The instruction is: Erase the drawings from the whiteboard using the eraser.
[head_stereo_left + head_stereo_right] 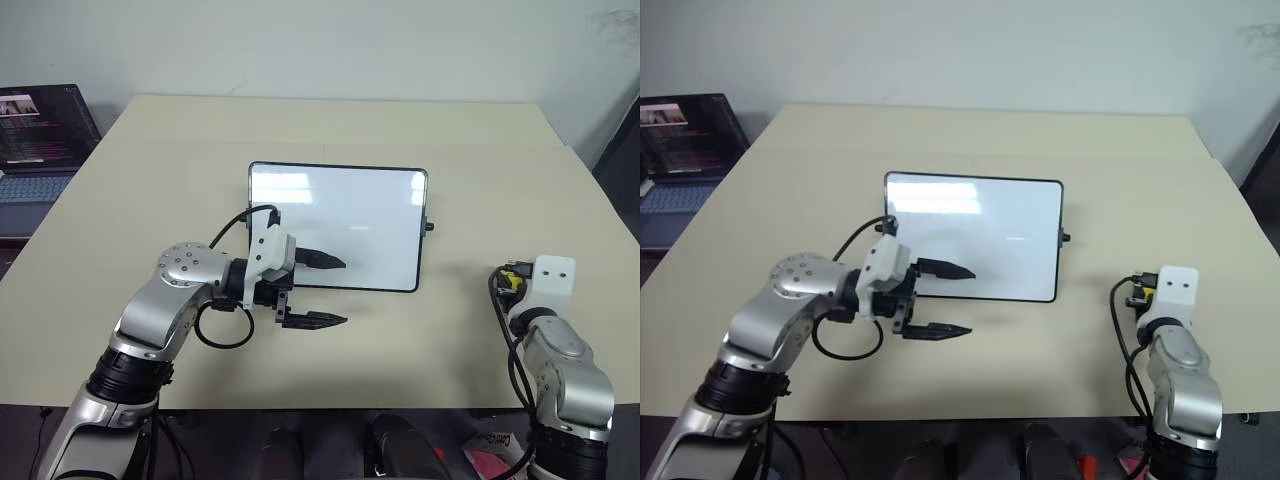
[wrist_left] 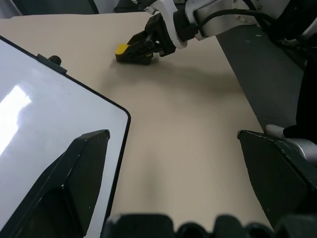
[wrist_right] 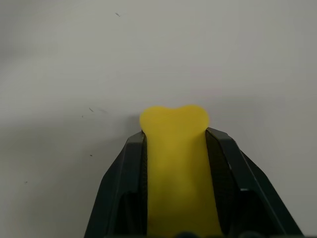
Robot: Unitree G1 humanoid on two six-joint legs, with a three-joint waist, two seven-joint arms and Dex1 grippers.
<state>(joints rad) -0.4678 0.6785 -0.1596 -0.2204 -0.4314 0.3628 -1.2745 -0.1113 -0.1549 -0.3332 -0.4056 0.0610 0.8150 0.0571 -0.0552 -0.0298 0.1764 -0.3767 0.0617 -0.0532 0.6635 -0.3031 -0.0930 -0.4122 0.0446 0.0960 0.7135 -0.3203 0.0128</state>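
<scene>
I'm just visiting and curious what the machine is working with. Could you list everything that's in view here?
Table: one, beige, under everything.
Whiteboard: one, white with thin black frame, standing upright at the table's middle; no marks visible on it.
Eraser: one, yellow, squeezed in the right gripper, low over the table to the board's right.
Laptop: one, dark, screen lit, beside the table's far left edge.
Left gripper: one, black fingers spread apart, one in front of the whiteboard's lower edge, holding nothing.
Right gripper: one, black fingers, shut on the eraser.
</scene>
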